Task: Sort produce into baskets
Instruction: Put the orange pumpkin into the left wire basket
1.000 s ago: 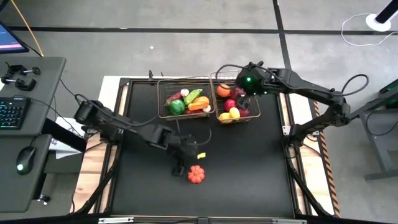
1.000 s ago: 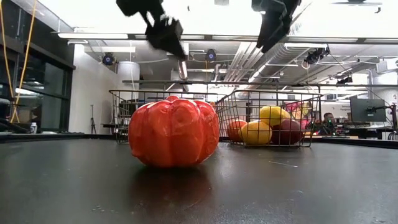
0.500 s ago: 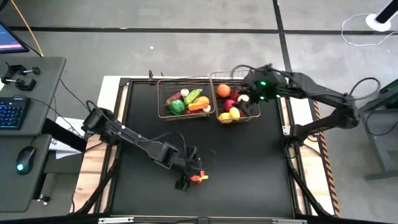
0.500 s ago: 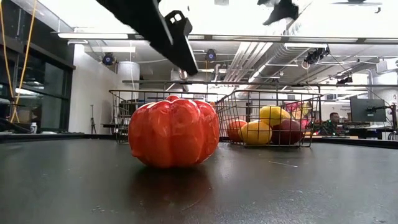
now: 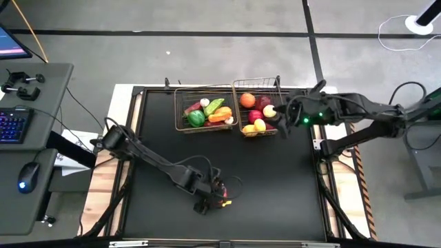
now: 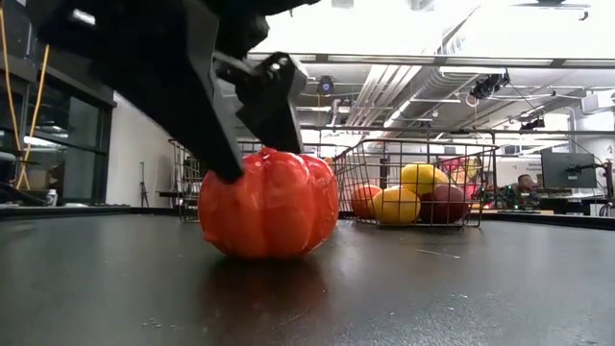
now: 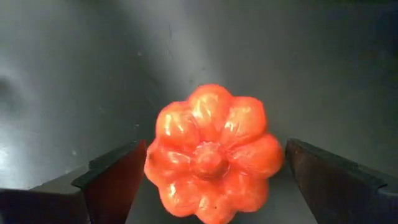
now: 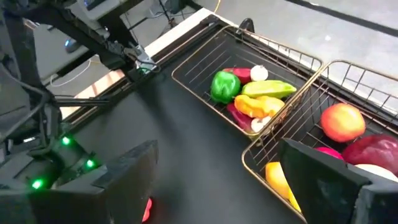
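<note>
A red ribbed tomato (image 7: 211, 155) sits on its underside on the black tabletop near the table's near edge. It also shows in the low view (image 6: 269, 204). My left gripper (image 5: 219, 193) is open, pointing down over it, with one finger on either side of it. Two wire baskets stand at the far edge. The left basket (image 5: 178, 109) holds a green pepper and other vegetables. The right basket (image 5: 236, 103) holds an orange, red apples and lemons. My right gripper (image 5: 281, 120) is open and empty, above the right basket's right side.
Bare black tabletop lies all around the tomato and between it and the baskets. A grey desk (image 5: 41, 103) with a keyboard and a mouse stands beyond the table's left edge. In the low view a person (image 6: 526, 185) sits far off in the room.
My left gripper has gone toward the table's near edge and down, and its fingers now stand around the tomato, which has not moved. My right gripper has risen and moved a little toward the table's near edge.
</note>
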Motion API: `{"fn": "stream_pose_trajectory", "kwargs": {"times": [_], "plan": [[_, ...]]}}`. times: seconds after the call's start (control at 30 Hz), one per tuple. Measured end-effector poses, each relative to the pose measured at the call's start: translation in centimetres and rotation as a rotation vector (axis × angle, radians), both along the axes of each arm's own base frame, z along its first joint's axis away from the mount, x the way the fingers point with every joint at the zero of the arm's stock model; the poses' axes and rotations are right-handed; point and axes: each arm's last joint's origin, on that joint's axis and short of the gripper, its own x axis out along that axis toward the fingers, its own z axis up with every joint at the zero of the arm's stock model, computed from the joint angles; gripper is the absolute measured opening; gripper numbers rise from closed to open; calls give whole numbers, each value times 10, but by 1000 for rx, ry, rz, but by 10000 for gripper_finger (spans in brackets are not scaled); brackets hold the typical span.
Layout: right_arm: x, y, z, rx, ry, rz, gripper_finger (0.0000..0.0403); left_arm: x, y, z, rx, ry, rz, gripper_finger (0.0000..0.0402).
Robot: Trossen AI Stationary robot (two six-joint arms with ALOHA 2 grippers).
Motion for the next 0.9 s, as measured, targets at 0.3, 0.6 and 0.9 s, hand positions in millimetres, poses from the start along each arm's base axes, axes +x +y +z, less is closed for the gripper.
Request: {"fn": "stream_pose_trajectory", "kwargs": {"times": [0.3,0.6,0.9], "plan": [[3,12,-3,-25,11,30,323,12,4,-20,-12,15,47,374],[7,14,-5,-27,24,37,323,22,13,-23,-89,-29,139,374],[7,14,-5,-28,25,38,323,21,30,-31,-141,7,260,374]]}}
